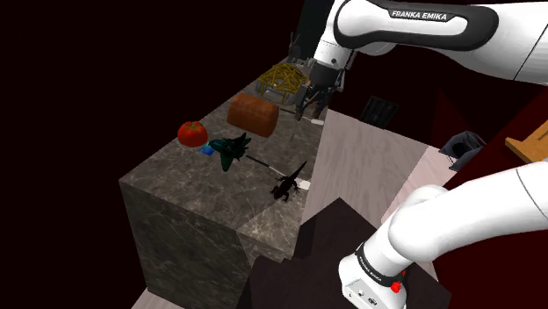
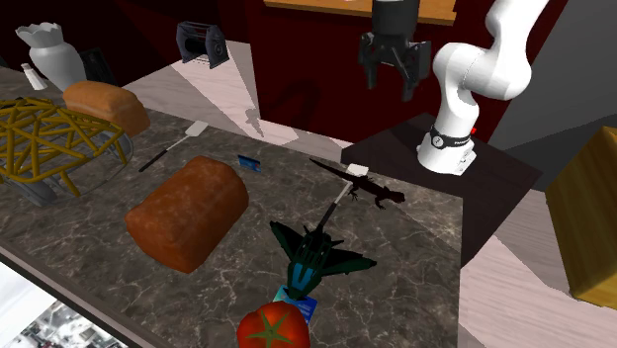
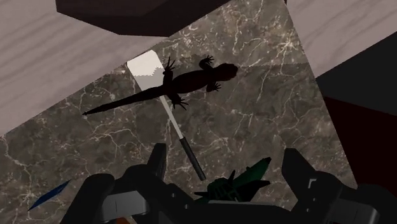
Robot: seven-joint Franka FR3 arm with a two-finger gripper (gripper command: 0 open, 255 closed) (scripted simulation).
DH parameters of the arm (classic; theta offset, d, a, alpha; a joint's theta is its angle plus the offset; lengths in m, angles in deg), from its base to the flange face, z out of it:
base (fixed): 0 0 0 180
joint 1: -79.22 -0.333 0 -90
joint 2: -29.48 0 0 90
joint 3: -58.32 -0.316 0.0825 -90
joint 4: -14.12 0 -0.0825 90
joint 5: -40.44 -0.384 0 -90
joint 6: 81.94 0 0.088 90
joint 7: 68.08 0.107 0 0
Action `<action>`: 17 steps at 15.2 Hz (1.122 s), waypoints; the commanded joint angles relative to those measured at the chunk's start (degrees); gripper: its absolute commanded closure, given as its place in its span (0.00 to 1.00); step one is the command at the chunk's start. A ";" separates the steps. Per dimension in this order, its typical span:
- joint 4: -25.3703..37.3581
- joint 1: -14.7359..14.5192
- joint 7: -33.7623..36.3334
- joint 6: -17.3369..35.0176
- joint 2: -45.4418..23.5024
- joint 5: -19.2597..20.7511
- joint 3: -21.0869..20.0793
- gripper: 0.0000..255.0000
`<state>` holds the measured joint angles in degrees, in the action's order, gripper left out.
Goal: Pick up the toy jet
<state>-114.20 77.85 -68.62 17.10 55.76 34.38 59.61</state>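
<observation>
The claw (image 3: pixel 226 154) hangs empty with its fingers apart, well clear of the dark green toy jet (image 3: pixel 240 184), which is half hidden behind the claw's body. A black lizard (image 3: pixel 191 79) lies near the jet.

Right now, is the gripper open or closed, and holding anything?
Gripper: open, holding nothing. The jet lies on the counter, apart from it.

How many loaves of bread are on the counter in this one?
2. One darker loaf lies mid-counter, between the wire basket and the toy jet; a paler loaf sits farther back, beyond the basket. Others may be hidden.
</observation>
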 commanded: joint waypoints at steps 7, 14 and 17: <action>6.58 -1.54 -1.18 8.94 -15.97 1.16 -1.98 0.00; 16.02 -2.85 -1.41 13.97 -30.91 3.23 -3.46 0.00; 21.18 -3.52 -1.34 15.15 -37.49 4.40 -3.92 0.00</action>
<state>-95.08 74.67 -70.17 31.93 20.69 38.37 55.94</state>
